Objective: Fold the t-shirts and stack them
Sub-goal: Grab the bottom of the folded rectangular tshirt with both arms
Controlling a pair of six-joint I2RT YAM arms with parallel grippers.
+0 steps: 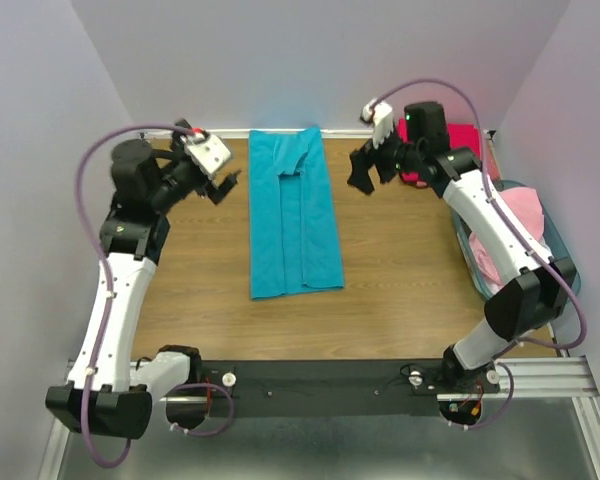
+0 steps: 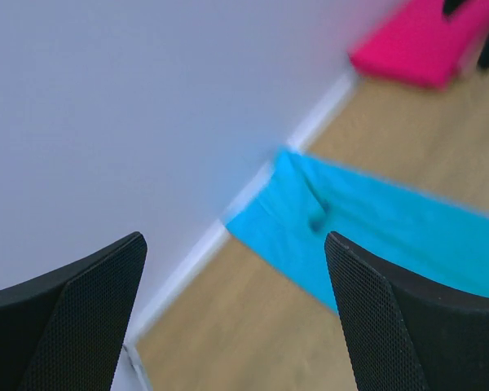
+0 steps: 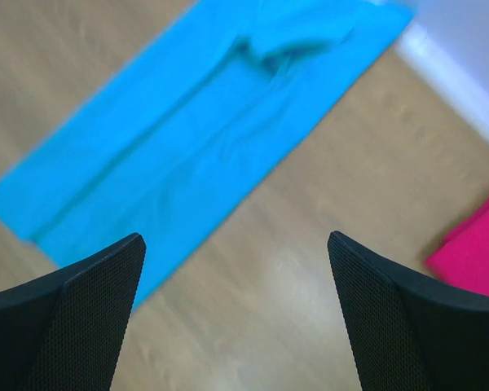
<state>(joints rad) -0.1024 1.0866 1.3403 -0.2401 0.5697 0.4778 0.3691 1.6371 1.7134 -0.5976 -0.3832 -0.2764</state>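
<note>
2 grippers hang on either side of the teal t-shirt (image 1: 292, 215), and both are empty with jaws spread wide: the left gripper (image 1: 227, 187) just off its left edge, the right gripper (image 1: 363, 170) just off its right edge, each near the far end and clear of the cloth. The shirt lies flat on the wooden table (image 1: 400, 300), already folded lengthwise into 1 long strip running from the far edge toward the arms, with the sleeves tucked in and a seam down the middle.

It should handle as light, limp cloth: no stiffness, so any lifted part will droop and the layers can slide apart or open if only the top 1 is pinched. Friction against the wood looks enough that dragging would bunch it instead of moving it whole. The sensible hold is at the 2 far corners, 1 per gripper, pinching through all layers at the edge, then carrying that end toward the near hem in step so the fold lands square.

A crimson-pink shirt (image 1: 465, 140) sits folded at the far right corner, the likely stacking spot. Light pink shirts (image 1: 525, 215) lie heaped in the basket (image 1: 565, 270) on the right.
</note>
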